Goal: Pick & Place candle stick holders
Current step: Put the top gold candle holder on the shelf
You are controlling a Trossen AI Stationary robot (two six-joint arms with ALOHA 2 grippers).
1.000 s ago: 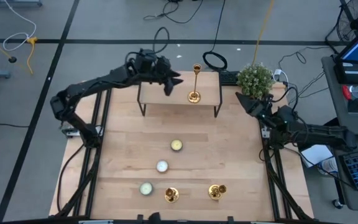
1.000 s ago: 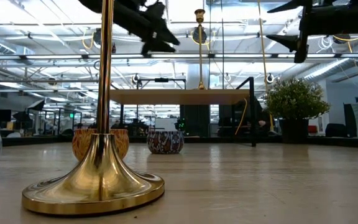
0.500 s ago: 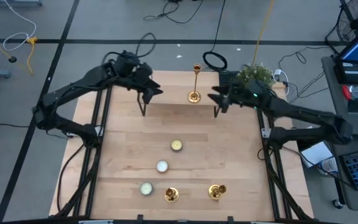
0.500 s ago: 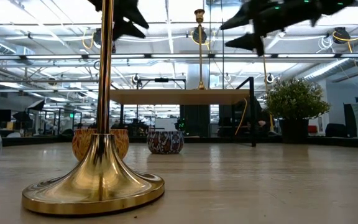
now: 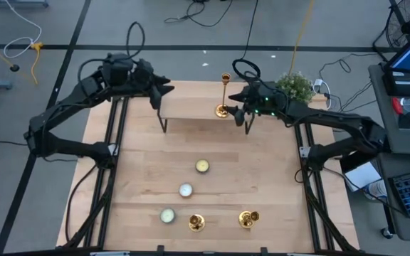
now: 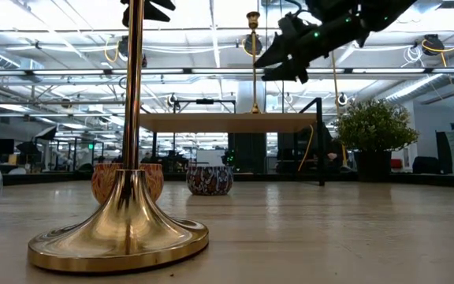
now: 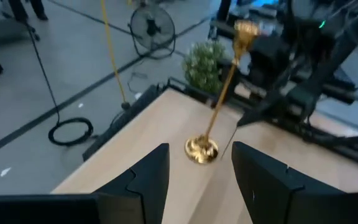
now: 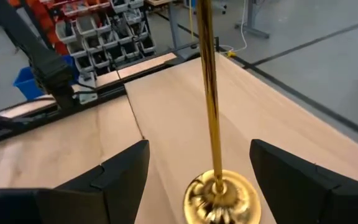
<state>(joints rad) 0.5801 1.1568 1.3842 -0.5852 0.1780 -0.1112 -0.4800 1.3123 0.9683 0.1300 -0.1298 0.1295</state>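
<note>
One tall brass candle stick holder [image 5: 223, 96] stands by its round base on the raised wooden shelf [image 5: 191, 107] at the table's far side. My right gripper [image 8: 199, 149] is open above shelf height, fingers pointing at its stem [image 8: 209, 93] about halfway up, clear of it. My left gripper [image 5: 164, 91] hangs open and empty over the shelf's left end, pointing at that holder [image 7: 219, 99] from a distance. Two more holders [image 5: 196, 222] [image 5: 247, 218] stand at the near edge, one right before the low camera [image 6: 124, 229].
A row of three round disc candles [image 5: 202, 166] [image 5: 185, 190] [image 5: 166, 215] runs slantwise across the table's middle. A potted plant [image 5: 292, 87] stands at the far right corner behind my right arm. The candles' patterned bowls [image 6: 210, 180] show on the table in the low view.
My left gripper has drawn back from the shelf's holder toward the table's left edge and risen, staying open. My right gripper has swung in from the table's right edge, rolled level, and come up to the holder's stem, open throughout. The holder has stayed upright in place.
</note>
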